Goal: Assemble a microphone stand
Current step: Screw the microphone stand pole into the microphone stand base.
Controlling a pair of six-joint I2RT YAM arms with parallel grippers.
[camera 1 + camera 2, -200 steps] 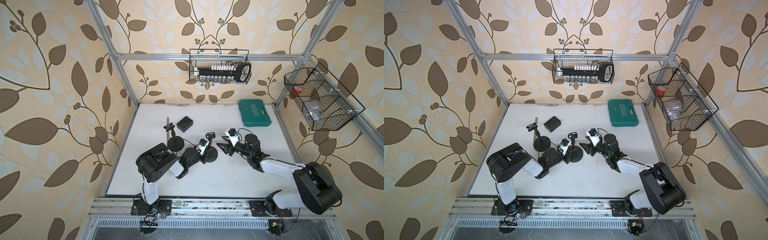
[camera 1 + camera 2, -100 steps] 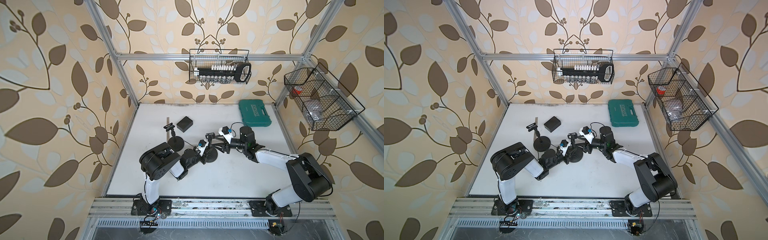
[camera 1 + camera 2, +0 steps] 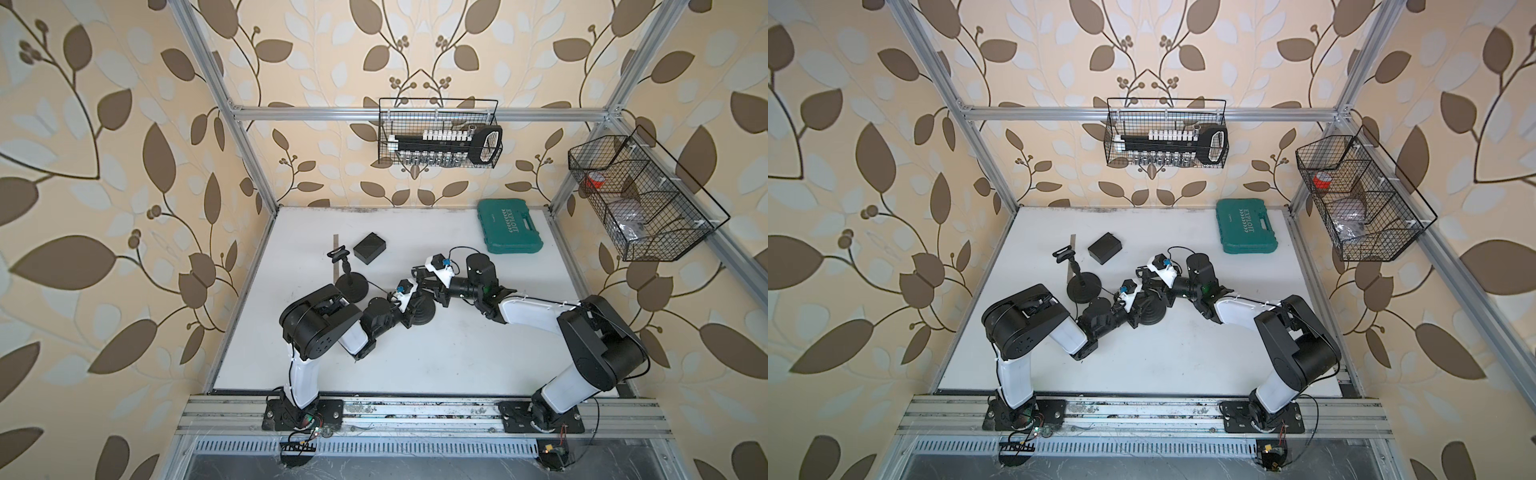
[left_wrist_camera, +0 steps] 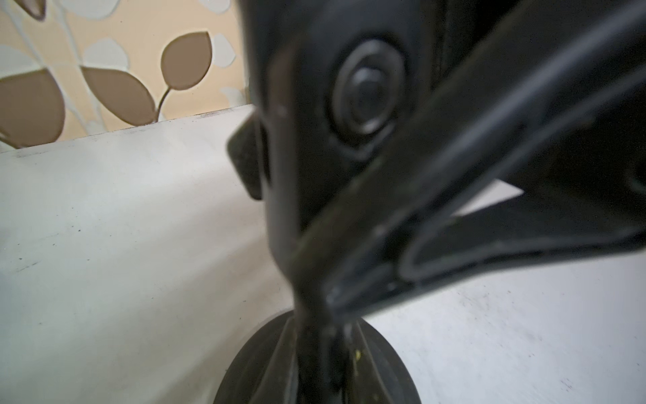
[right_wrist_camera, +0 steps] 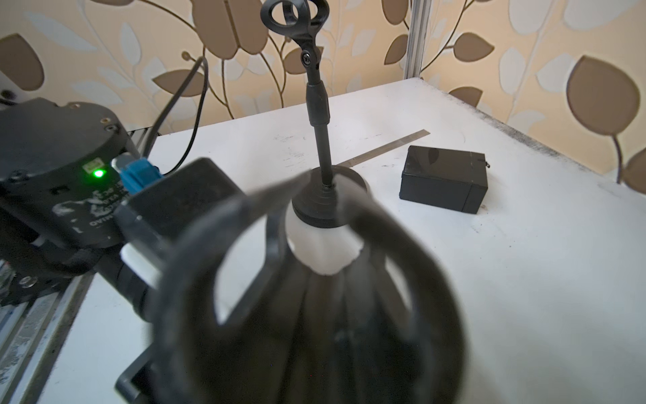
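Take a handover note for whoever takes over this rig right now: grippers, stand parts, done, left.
Left gripper: shut on the thin black pole, just above the round black base at mid-table.
Right gripper: at the black microphone clip atop that pole; grip unclear.
Done: pole stands in base; a separate complete black stand is upright behind, untouched.
Left: probably seat or tighten the clip, then release.
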